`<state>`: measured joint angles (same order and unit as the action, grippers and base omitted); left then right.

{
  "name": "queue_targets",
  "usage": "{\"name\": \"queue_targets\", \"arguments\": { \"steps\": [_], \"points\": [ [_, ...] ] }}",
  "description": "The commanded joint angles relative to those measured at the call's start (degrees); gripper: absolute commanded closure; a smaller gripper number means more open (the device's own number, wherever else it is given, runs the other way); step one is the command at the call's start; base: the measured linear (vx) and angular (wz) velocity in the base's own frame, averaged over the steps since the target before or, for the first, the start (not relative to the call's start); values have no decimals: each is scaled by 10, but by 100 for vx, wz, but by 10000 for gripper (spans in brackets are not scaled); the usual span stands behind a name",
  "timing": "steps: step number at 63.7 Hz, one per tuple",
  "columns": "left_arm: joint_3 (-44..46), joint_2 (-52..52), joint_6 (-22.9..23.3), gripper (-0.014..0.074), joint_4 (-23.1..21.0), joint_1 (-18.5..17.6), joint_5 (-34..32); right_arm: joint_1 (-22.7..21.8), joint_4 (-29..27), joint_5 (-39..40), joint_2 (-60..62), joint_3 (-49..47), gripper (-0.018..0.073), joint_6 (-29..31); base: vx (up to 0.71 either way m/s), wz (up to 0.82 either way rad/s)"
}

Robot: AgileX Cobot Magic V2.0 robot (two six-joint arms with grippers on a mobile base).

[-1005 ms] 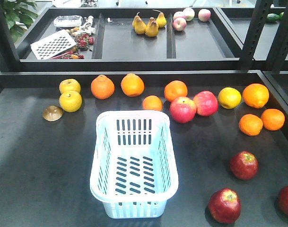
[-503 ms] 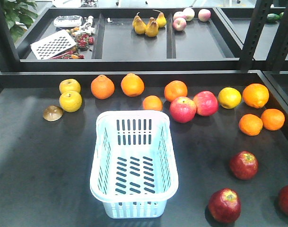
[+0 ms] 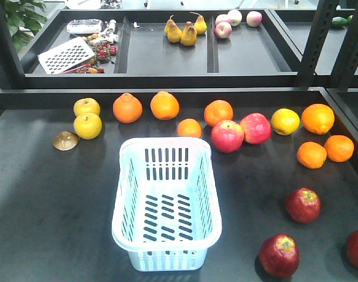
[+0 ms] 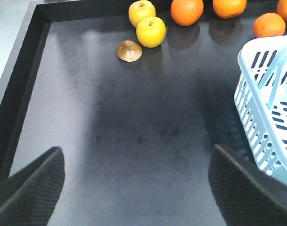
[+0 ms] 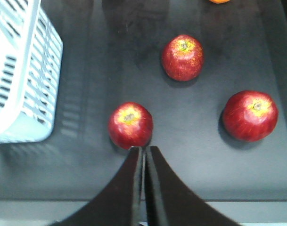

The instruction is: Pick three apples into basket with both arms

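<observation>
The right gripper (image 5: 144,149) has its two fingers nearly closed, with a narrow gap between them. The nearest apple (image 5: 130,125), dark red with its stem end up, sits on the bench (image 5: 204,165) just ahead of those tips and a shade to their left. How high the gripper hangs above it cannot be told. A second apple (image 5: 183,57) lies farther ahead and to the right. A third apple (image 5: 250,116) lies off to the right, about level with the first. The pale blue basket (image 5: 20,70) stands ahead and to the left, apart from all three, and the front camera shows it empty.

The left gripper (image 4: 137,153) is spread wide over bare bench with the basket at its right. No dark red apple shows in its view; they all lie beyond the basket from it.

The right arm is clearly the nearer one. Its fingers would have to part further before closing round the nearest apple. The fruit is round, so the wrist angle should matter little.
</observation>
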<state>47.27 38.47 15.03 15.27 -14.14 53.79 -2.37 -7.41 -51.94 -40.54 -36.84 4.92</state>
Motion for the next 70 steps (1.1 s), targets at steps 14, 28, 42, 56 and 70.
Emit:
{"name": "queue_targets", "arguments": {
  "steps": [14, 28, 42, 56, 70],
  "points": [
    [13, -1, 4, 10, 10, 0, -31, -3, -3, 15, -4, -20, 140, 35, 0, 0],
    [13, -1, 4, 10, 10, 0, -31, -3, -4, 17, -18, -20, -139, 41, 0, 0],
    [13, -1, 4, 10, 10, 0, -31, -3, -36, 48, -114, -20, -123, 69, 0, 0],
    [13, -1, 4, 10, 10, 0, -31, -3, -125, 107, -255, -20, -69, 172, 0, 0],
    [13, -1, 4, 10, 10, 0, -31, 7, -152, 122, -361, -39, -64, 187, 0, 0]
  ]
}}
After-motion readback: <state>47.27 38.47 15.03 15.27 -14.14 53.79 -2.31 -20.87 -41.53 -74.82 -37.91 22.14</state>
